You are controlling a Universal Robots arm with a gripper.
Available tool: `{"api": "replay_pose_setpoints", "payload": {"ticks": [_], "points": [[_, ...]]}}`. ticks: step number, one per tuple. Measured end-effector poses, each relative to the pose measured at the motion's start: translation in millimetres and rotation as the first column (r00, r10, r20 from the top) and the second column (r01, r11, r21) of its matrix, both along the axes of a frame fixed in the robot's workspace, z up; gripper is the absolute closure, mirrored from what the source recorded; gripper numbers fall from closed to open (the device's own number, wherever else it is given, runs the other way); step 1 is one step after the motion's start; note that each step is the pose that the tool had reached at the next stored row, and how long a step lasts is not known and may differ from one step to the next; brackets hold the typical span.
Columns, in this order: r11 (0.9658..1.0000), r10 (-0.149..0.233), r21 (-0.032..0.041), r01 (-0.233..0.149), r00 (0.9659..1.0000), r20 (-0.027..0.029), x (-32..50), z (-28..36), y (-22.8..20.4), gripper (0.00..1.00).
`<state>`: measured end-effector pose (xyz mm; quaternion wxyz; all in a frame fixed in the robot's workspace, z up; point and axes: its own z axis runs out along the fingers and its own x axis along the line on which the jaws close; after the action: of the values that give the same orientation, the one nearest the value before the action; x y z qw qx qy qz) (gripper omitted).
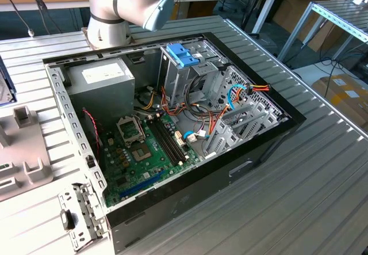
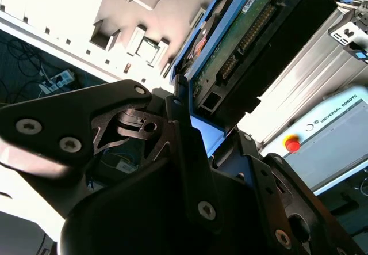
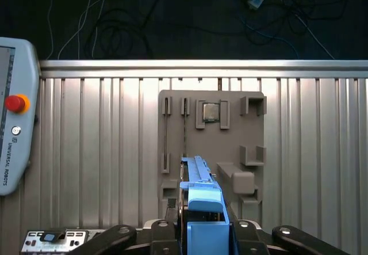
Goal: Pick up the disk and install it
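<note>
The disk (image 3: 202, 196) is seen edge-on in the first wrist view: a light-blue carrier with a blue end tab, standing upright between the black fingers (image 3: 168, 231). My gripper (image 3: 204, 232) is shut on it, above a grey fixture plate (image 3: 172, 128) on the ribbed table. In the second wrist view the disk (image 2: 259, 42) shows its dark underside with a green circuit board and its blue frame, clamped at its end by my gripper (image 2: 210, 131). In the exterior view the arm (image 1: 126, 4) rises behind the open computer case (image 1: 270, 145).
Inside the case are a green motherboard (image 1: 144, 157), a grey power supply (image 1: 103, 85), and a metal drive cage (image 1: 190, 73) with a blue plastic part (image 1: 181, 53) on top and loose cables. A chip (image 3: 210, 112) lies in the fixture plate. A teach pendant (image 3: 11, 140) lies beside it.
</note>
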<state>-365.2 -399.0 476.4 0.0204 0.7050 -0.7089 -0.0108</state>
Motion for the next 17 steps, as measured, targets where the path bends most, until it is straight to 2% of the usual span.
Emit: {"api": "replay_pose_setpoints", "payload": {"ticks": [17], "points": [[1.0000,0.000,-0.0001,0.000,1.0000,0.0000,9.6,-1.3,0.0,0.63]]}}
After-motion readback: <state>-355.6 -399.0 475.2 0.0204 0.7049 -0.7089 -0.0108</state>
